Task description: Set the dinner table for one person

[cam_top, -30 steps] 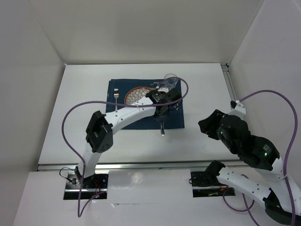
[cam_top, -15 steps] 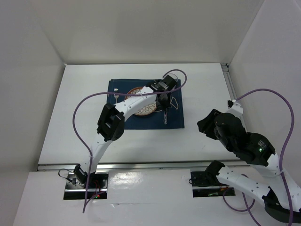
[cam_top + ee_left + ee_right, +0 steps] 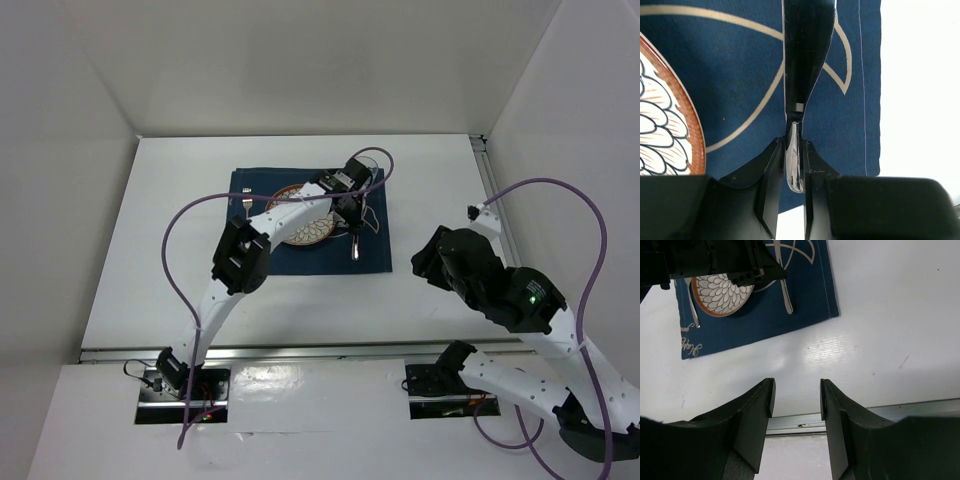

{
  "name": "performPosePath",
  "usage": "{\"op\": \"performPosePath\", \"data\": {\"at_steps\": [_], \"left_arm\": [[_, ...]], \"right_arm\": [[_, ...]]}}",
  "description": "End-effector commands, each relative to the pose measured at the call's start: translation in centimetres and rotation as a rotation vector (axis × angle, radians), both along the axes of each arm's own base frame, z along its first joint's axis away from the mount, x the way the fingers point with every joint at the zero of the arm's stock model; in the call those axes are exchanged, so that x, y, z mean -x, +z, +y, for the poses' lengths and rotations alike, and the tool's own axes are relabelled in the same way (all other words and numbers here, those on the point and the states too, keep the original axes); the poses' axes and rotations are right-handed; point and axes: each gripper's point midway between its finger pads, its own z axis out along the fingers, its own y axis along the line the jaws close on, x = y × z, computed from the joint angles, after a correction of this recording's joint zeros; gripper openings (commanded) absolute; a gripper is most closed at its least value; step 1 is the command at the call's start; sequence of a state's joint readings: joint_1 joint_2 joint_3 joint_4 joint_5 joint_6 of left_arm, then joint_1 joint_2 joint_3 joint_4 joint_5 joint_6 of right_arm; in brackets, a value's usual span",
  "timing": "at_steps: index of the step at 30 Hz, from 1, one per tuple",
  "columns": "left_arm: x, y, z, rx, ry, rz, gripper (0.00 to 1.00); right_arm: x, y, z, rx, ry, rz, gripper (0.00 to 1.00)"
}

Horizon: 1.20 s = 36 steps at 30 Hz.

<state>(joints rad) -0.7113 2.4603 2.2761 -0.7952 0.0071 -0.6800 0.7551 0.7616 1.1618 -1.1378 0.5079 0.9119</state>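
Knife (image 3: 807,50) placement under way on the dinner table (image 3: 170,260), whose white surface spreads beneath both arms and carries a navy placemat (image 3: 262,256) toward its far middle. My left fingers (image 3: 771,175) are clamped on the knife's thin handle end, blade pointing away over the mat, just right of the patterned plate (image 3: 303,222).

To finish well, I judge I should lower it flat, parallel to the mat's right edge and clear of the plate rim, release only once it rests, then lift straight up.

The left wrist view alone shows the pinch itself, which the wrist hides from overhead. The right wrist view adds part of the knife and the fork (image 3: 694,310) left of the plate, and shows my right fingers (image 3: 752,415) spread apart, holding nothing, above bare surface.
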Motion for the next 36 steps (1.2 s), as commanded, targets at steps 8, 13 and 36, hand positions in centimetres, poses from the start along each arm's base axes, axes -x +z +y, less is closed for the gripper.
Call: {"op": "performPosePath", "data": {"at_steps": [8,13,36], "left_arm": [[-2.0,0.4,-1.3,0.109,-0.012,-0.015,0.00],[-3.0,-0.5,-0.7,0.116,0.014,-0.003,0.00],[-1.8,1.3,-0.8,0.131,0.043,-0.027,0.67]], "right_arm": [[-0.2,0.5,0.6,-0.022,0.011,-0.015,0.52],[-0.3,0.6,0.8,-0.032,0.018,-0.017,0.52],[-0.5,-0.3,1.9,-0.023,0.063,0.006,0.51]]}}
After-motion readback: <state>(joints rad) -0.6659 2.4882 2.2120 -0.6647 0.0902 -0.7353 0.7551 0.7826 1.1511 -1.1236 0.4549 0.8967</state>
